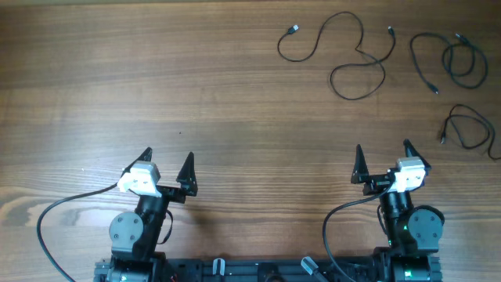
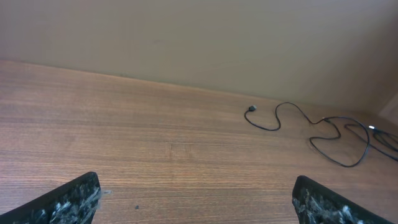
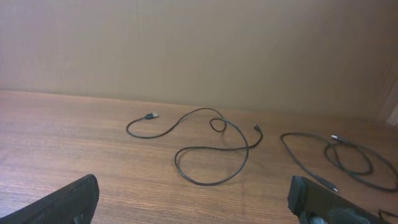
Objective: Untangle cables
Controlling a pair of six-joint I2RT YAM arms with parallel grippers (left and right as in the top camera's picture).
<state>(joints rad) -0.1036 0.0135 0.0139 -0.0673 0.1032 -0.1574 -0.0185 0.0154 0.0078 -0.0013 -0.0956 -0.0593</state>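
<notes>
We found both arms at the near edge of the wooden table [image 1: 156, 86]. The left gripper [image 1: 167, 153] and the right gripper [image 1: 383, 146] each had fingers spread wide, holding nothing. The cables [image 1: 359, 52] lay as three loose curls at the far right of the table, apart from one another and well apart from both grippers.

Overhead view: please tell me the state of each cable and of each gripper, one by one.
left cable: loose on the table, in open curls, apart from the other cables.
middle cable: bunched in overlapping loops, one end trailing free.
right cable: loose curl, separate, running to the picture's edge.
left gripper: open, holding nothing.
right gripper: open, holding nothing.
</notes>
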